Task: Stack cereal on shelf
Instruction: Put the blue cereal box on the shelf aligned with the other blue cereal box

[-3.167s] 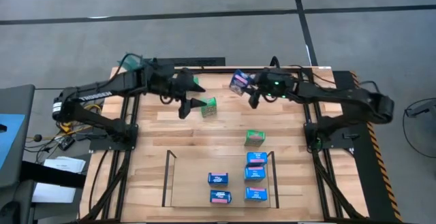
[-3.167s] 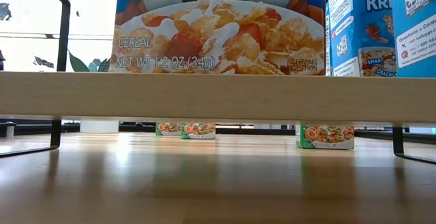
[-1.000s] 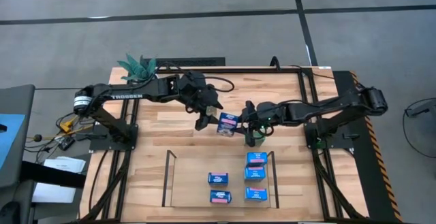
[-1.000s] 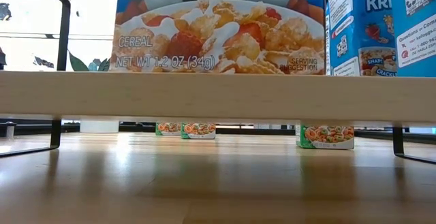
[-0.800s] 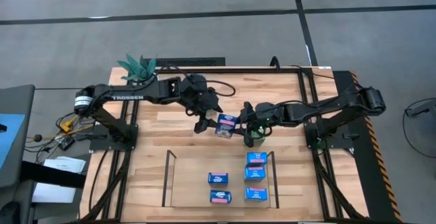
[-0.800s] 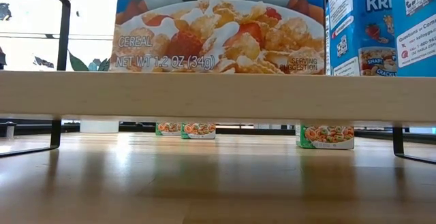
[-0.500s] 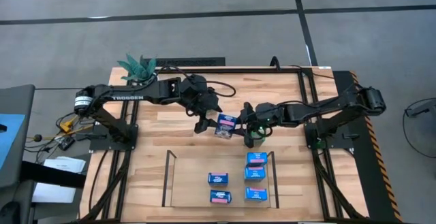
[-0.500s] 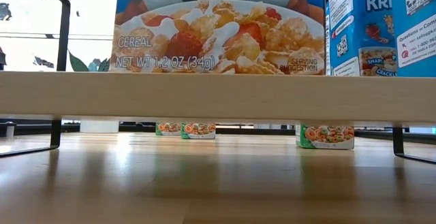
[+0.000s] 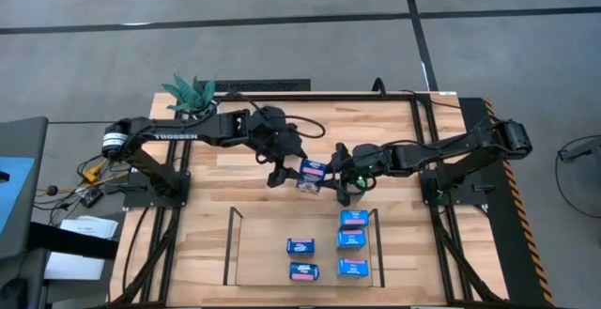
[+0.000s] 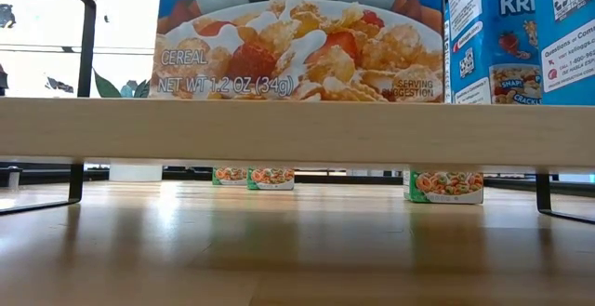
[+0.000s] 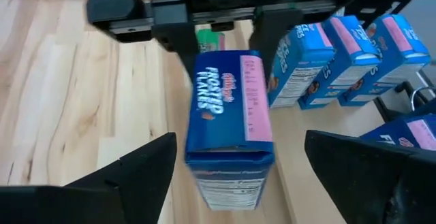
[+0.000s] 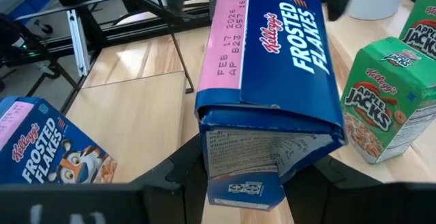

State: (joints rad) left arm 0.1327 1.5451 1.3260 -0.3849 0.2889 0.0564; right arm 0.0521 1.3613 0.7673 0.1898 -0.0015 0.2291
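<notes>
Handover at table centre, just beyond shelf (image 9: 233,253): right gripper (image 9: 331,172) pinches blue cereal box (image 9: 313,171); left gripper (image 9: 286,170), fingers spread, flanks same box, likely to take it. Count: five blue boxes on shelf (image 9: 352,241), one blue held, one green box (image 12: 385,101) beside it, two green farther back.

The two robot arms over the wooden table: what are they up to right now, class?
Both arms meet at mid-table over one blue cereal box. The right hand is shut on its lower end. The left hand is open, a finger on either side of the box without touching it, so it looks like a handover. A green cereal box stands right beside it on the table. Five blue boxes already sit on the shelf, three near its right end, two at its middle.
</notes>
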